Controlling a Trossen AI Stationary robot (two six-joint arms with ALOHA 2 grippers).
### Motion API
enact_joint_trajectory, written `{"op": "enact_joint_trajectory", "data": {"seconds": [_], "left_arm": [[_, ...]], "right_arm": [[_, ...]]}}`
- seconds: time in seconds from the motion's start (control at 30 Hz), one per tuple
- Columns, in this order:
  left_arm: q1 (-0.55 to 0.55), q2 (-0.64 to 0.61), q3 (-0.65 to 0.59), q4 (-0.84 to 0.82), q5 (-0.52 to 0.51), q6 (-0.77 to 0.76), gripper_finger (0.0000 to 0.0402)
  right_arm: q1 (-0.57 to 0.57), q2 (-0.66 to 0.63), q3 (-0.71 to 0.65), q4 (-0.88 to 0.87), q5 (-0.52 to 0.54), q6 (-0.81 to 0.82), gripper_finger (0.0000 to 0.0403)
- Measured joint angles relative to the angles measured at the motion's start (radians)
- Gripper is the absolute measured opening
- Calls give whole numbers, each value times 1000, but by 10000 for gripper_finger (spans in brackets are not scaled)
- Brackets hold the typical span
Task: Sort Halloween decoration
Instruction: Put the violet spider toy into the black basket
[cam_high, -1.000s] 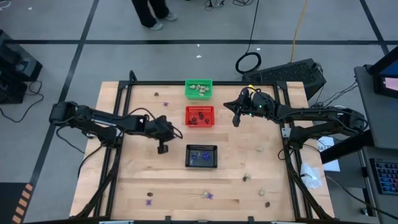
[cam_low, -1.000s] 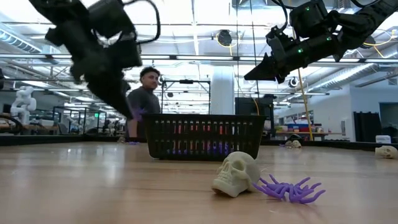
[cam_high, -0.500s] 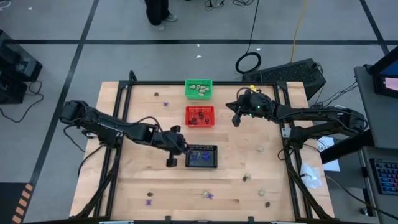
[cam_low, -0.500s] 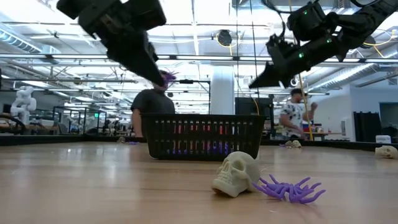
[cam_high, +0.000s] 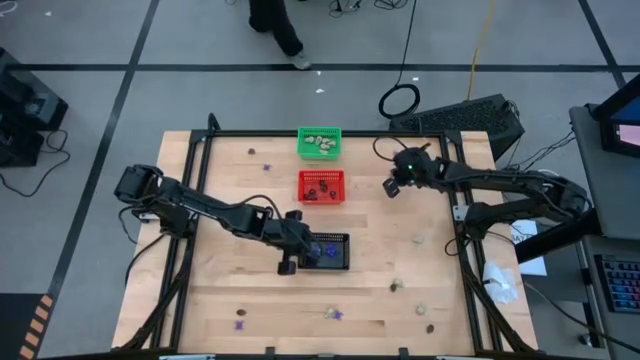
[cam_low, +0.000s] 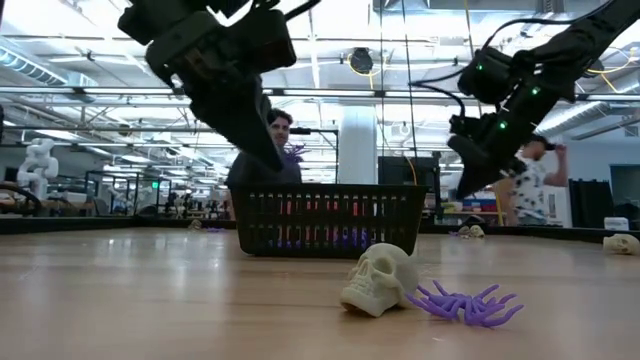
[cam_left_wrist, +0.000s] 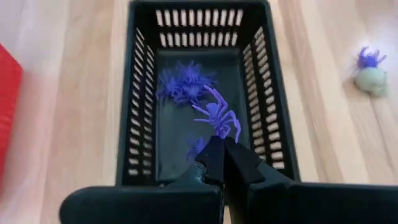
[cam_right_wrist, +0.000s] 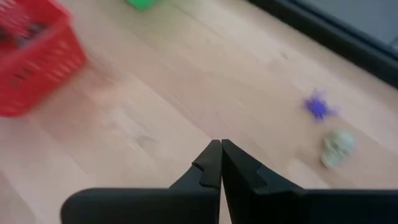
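Wooden table carries 3 mesh baskets; the black basket already holds purple spiders. Above its near end, the left gripper pinches a purple spider, so the drop should come over the middle, clear of the walls. The right gripper hangs clenched and empty near the red basket. Loose trinkets are too small to name from overhead; a pale skull and a second spider lie near the table's front edge.
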Motion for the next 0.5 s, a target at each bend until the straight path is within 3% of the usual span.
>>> {"op": "enact_joint_trajectory", "data": {"seconds": [0.5], "left_arm": [[13,63,2,49,79,-10,0]], "right_arm": [[-26,0,0,-170,-7,-26,0]]}}
